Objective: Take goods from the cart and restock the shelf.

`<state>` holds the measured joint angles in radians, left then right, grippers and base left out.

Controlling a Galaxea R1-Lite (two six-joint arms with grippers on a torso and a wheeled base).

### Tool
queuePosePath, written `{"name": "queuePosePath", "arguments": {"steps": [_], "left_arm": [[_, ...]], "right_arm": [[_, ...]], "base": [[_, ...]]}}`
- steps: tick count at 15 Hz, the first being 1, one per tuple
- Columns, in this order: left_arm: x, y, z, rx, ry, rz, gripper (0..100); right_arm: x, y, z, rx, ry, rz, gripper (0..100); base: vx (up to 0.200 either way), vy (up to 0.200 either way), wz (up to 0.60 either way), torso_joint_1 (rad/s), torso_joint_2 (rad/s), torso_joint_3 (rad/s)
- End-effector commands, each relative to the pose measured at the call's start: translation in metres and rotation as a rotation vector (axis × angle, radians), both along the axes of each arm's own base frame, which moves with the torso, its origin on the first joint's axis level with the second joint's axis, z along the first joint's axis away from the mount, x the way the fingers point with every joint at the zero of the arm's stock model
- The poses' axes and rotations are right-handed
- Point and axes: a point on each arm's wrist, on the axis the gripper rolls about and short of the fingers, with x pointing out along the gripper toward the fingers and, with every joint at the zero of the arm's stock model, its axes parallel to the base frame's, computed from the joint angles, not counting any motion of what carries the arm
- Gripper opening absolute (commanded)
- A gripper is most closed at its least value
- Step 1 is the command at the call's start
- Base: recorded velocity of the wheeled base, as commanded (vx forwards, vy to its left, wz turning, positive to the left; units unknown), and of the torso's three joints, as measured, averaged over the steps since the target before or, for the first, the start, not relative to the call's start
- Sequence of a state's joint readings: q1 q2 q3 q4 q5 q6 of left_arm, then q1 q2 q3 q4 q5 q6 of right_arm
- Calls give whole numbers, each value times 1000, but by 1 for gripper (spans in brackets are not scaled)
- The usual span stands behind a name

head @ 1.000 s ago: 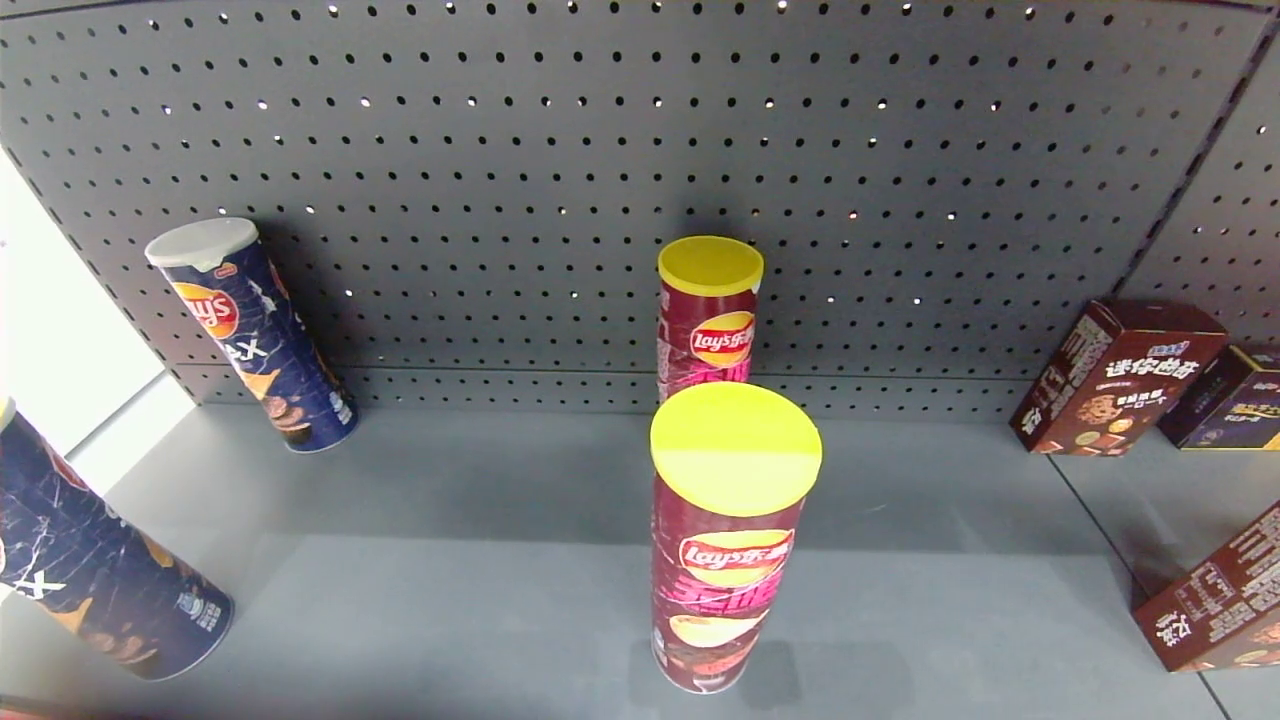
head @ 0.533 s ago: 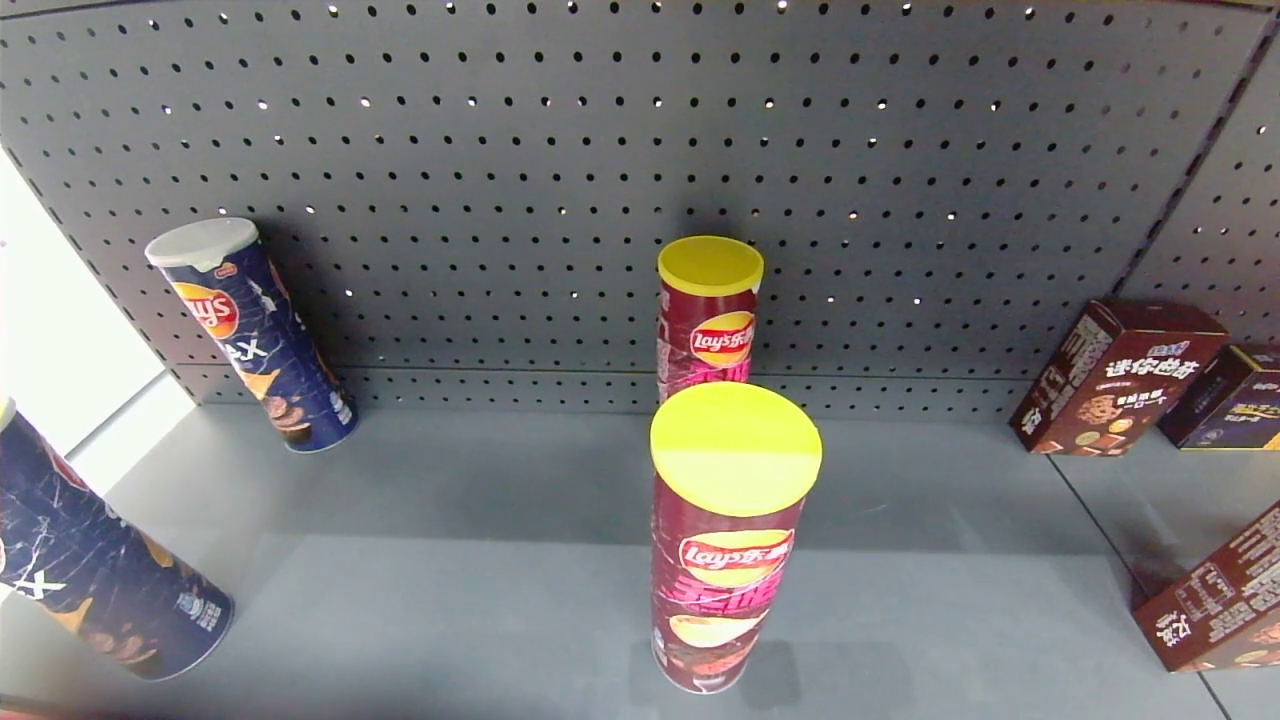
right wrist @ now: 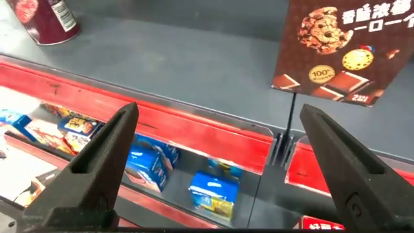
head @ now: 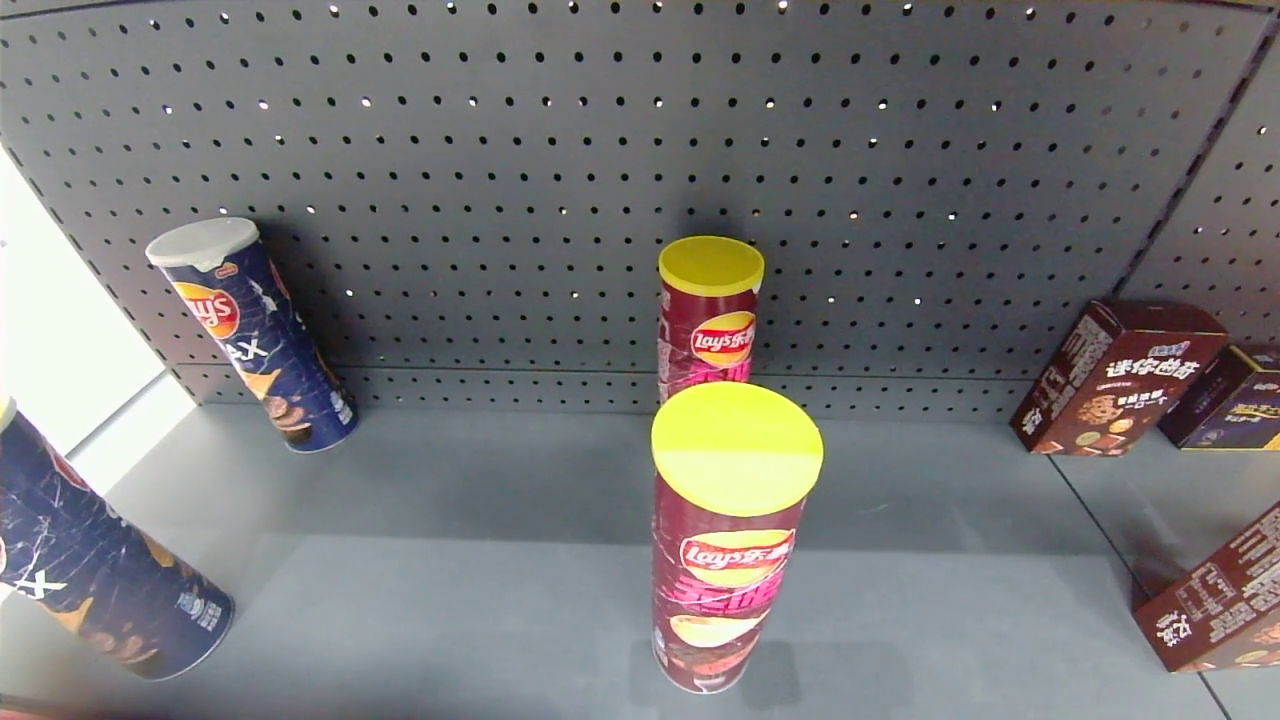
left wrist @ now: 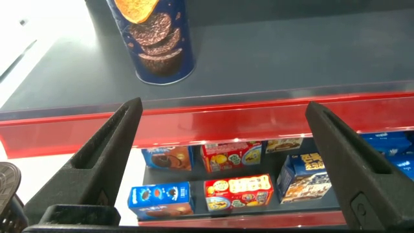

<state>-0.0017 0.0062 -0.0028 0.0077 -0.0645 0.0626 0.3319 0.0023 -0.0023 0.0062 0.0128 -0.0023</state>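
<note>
Grey matte metal makes up the shelf [head: 480, 600] you are looking down on, flat and smooth. Behind it stands a dark pegboard back panel [head: 500, 150] dotted with rows of small round holes.

At the centre of the head view you have two maroon cylinders. The front maroon can [head: 728, 560] is at lower centre and the rear maroon can [head: 708, 320] is just behind it by the panel. Both are upright, with glossy print and flat yellow plastic lids. At the upper left a navy can [head: 255, 340] with a pale lid stands by the panel, and a second navy can [head: 90, 580] sits at the lower left edge. At the right edge you see brown cardboard cookie boxes [head: 1115, 380].

Your left gripper [left wrist: 223, 113] has its black fingers spread wide with nothing between them, facing the shelf's glossy red front strip [left wrist: 226, 126]. Small boxes [left wrist: 236, 194] sit on the level underneath. Your right gripper [right wrist: 218, 113] is likewise spread and empty.
</note>
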Motion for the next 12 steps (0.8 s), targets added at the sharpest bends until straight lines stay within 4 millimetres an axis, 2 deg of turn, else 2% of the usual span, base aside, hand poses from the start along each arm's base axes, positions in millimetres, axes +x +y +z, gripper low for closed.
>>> {"name": "queuePosePath", "arguments": {"steps": [1,2,3,4,12], "left_arm": [[0,0,0,0,1,0,100],[0,0,0,0,1,0,100],[0,0,0,0,1,0,100],[0,0,0,0,1,0,100],[0,0,1,0,0,-1,100]], "right_arm": [[7,4,2,-25,100,-90,100],[8,6,2,-22,118,-225,100],[8,6,2,-22,118,-225,100],[-1,8,0,3,-3,-337,100],[-1,8,0,4,-2,-326,100]], "base": [[0,0,0,0,0,0],[0,0,0,0,0,0],[0,0,0,0,0,0],[0,0,0,0,0,0],[0,0,0,0,0,0]]}}
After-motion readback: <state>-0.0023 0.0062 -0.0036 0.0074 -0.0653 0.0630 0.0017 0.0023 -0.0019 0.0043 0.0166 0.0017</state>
